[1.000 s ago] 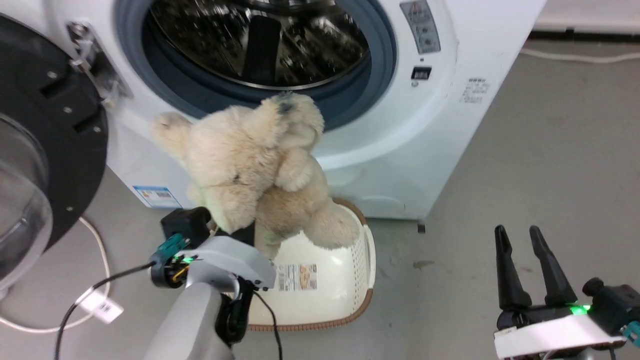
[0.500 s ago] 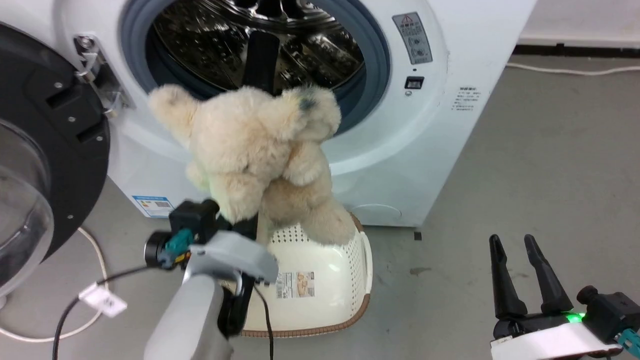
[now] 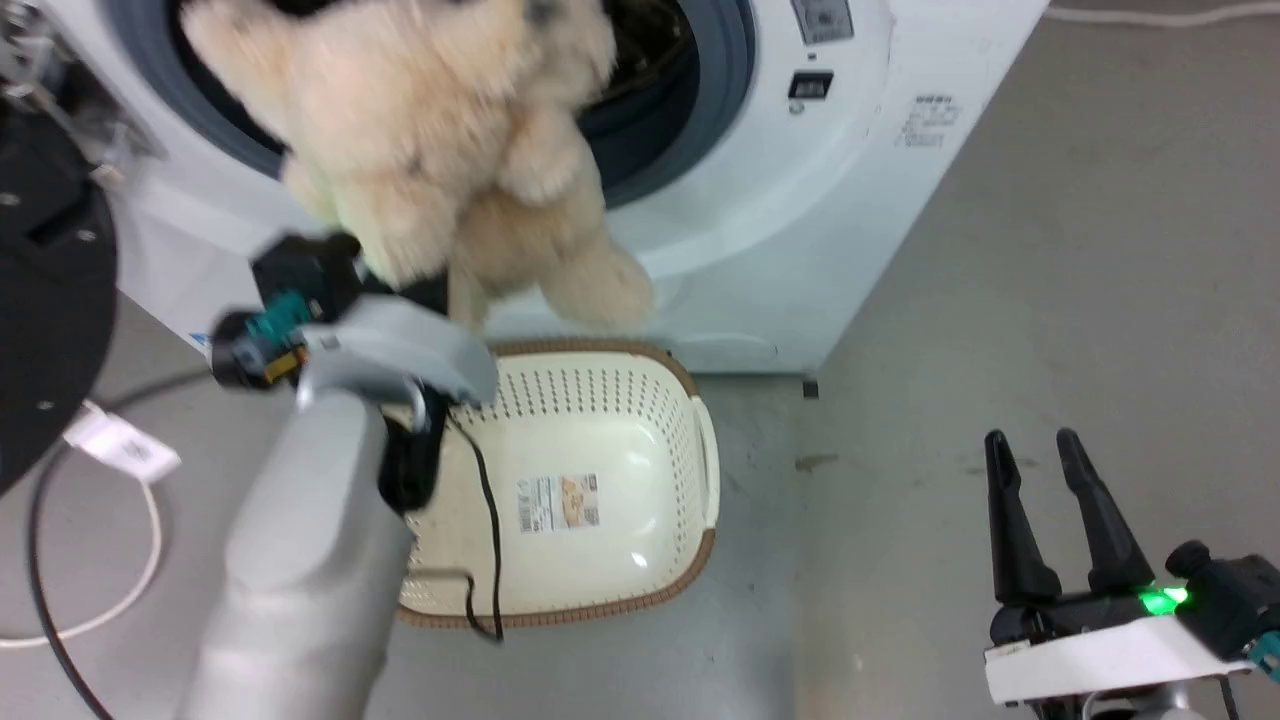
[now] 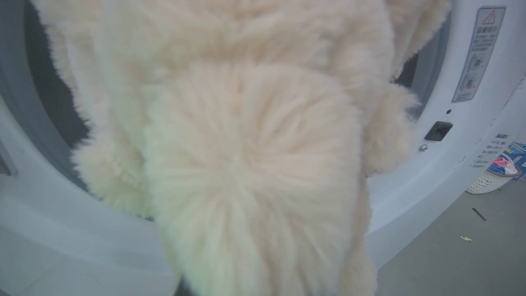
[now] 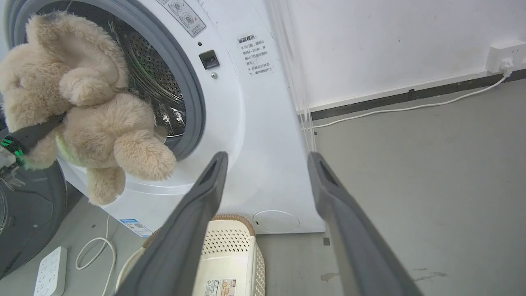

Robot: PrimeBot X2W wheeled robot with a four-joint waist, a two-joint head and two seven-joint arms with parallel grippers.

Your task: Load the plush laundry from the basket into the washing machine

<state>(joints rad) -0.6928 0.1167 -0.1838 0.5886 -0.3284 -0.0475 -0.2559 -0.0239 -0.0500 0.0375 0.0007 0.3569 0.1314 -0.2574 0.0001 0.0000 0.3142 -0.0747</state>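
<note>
The plush laundry (image 3: pixel 420 150), a shaggy beige teddy bear, hangs in front of the washing machine's (image 3: pixel 800 200) grey-ringed opening (image 3: pixel 720 90), clear of the basket. My left gripper (image 3: pixel 425 292) is shut on it from below, its fingertips buried in fur; one dark finger (image 5: pixel 39 128) shows in the right wrist view. Fur of the plush (image 4: pixel 246 164) covers most of the left wrist view. The cream basket (image 3: pixel 640 400) sits on the floor below, holding nothing but its sticker. My right gripper (image 3: pixel 1031 440) stands open at the lower right, apart from everything.
The black-framed door (image 3: pixel 50 300) stands swung open at the left. A white power strip (image 3: pixel 120 447) and cables lie on the floor beside it. A small white basket with coloured items (image 4: pixel 491 181) sits farther off. Grey floor (image 3: pixel 1050 250) stretches right of the washer.
My left gripper has lifted the plush up out of the basket to the drum opening. The head camera has shifted. My right gripper has stayed open and still.
</note>
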